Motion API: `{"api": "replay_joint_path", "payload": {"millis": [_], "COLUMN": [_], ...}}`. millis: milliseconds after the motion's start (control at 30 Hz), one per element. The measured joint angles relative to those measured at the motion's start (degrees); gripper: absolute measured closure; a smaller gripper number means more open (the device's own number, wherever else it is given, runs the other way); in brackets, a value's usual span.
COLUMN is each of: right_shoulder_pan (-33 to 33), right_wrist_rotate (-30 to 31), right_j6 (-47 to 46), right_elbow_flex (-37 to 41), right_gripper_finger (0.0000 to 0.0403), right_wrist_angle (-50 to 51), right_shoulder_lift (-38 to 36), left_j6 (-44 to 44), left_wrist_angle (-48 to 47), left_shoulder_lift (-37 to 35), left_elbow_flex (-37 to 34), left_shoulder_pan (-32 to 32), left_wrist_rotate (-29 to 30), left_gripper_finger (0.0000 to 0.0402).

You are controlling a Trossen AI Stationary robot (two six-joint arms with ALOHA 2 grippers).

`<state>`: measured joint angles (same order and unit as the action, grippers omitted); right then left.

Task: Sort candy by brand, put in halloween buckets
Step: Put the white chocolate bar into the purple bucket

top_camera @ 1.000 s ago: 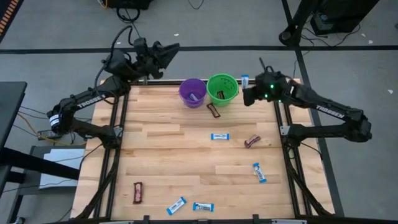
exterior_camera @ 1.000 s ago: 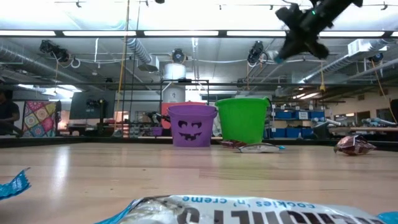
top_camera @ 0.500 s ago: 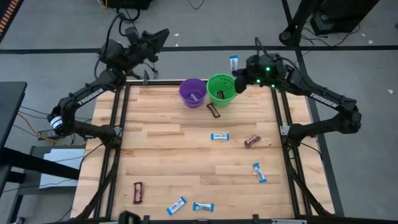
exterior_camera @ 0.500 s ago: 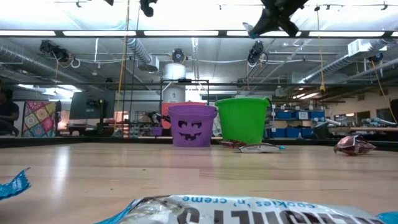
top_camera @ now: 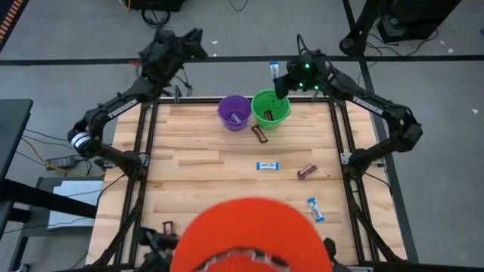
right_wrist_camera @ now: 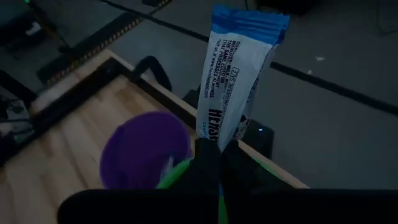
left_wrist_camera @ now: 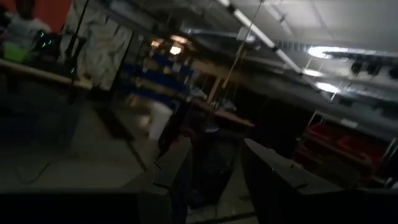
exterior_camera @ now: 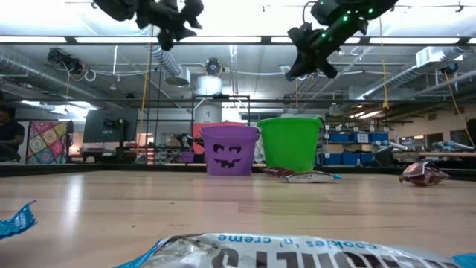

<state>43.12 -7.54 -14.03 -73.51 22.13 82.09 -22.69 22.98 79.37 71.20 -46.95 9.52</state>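
Note:
My right gripper [top_camera: 278, 78] hangs high over the table's far edge, just behind the green bucket [top_camera: 271, 107], shut on a blue-and-white candy bar [top_camera: 274, 69]. The purple bucket [top_camera: 234, 112] stands beside the green one; both rest on their bases near the far edge. A blue-white wrapper shows inside the purple bucket and a dark one inside the green. Loose candy lies on the table: a maroon bar [top_camera: 260, 134], a blue bar [top_camera: 266, 166], another maroon [top_camera: 306, 172] and another blue [top_camera: 315, 210]. My left gripper [top_camera: 195, 36] is open, raised beyond the far-left corner. My right gripper [right_wrist_camera: 214, 149] pinches the blue-and-white bar by one end [right_wrist_camera: 219, 134] between its two fingers. The bar is lifted clear and sticks straight out past the fingertips, with its crimped blue free end [right_wrist_camera: 249, 22] farthest from them.
A round orange shape [top_camera: 253, 236], likely a person's cap, covers the table's near middle in the high view and hides what lies there. A maroon bar [top_camera: 167, 227] shows beside it. In the low view a large wrapper [exterior_camera: 260, 251] lies right before the camera.
My right gripper has carried the blue-and-white bar from right of the green bucket toward the table's left and far edge, ending behind that bucket. My left gripper has swung farther beyond the far edge. The orange shape has come in over the near edge, covering candy there.

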Motion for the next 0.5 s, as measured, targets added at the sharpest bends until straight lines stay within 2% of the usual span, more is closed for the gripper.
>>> {"api": "replay_joint_path", "payload": {"millis": [133,333,500], "right_shoulder_pan": [1.4,1.7,1.4], "right_wrist_rotate": [-0.8,-1.0,-7.0], "right_j6": [-1.1,-0.6,-3.0], "right_elbow_flex": [-3.4,-10.3,-12.8], "right_gripper_finger": [0.0395,0.0395,0.0395], "right_wrist_angle": [1.1,1.8,1.3], "right_shoulder_lift": [2.3,4.2,7.6], "left_j6": [-0.2,1.9,2.4], "left_wrist_angle": [-1.6,-10.0,-12.0], "left_shoulder_lift": [3.5,7.1,7.5], "left_elbow_flex": [3.0,11.2,13.7], "left_shoulder_pan": [-0.8,-1.4,-1.5], "left_wrist_rotate": [-0.9,-9.1,-13.8], "left_gripper_finger": [0.0260,0.0260,0.0260]}}
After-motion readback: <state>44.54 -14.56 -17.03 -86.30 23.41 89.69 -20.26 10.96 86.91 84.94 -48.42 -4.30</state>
